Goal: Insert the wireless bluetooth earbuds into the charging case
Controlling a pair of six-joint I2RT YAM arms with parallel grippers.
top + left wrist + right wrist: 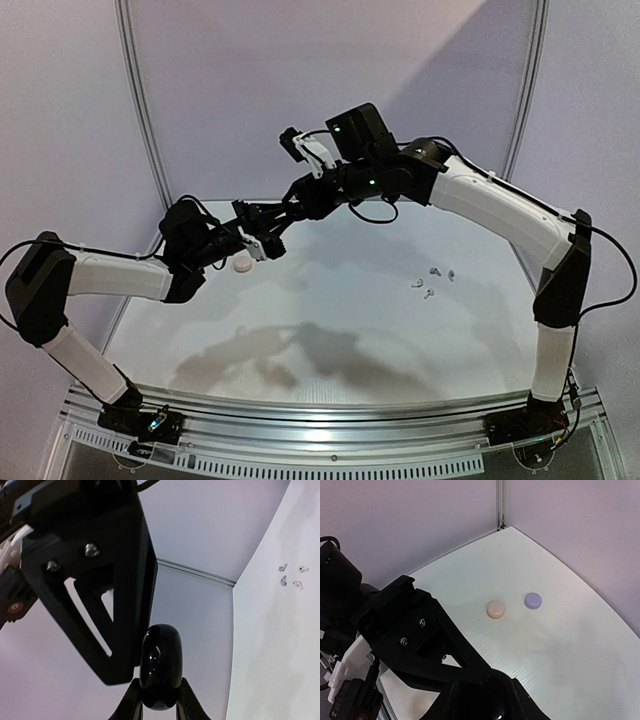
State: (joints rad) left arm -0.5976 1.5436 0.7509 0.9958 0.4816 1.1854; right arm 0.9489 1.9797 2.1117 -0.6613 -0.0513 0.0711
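Over the open surface the left jaws are clamping the case, the right jaws are flanking it, grip unclear, and the earbuds are lying well apart.

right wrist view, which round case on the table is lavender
The lavender case, the right one of the pair on the table; the cream case lies left of it.

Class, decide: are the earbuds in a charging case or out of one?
Out: the earbuds lie loose on the table, apart from the black case in the left end effector.
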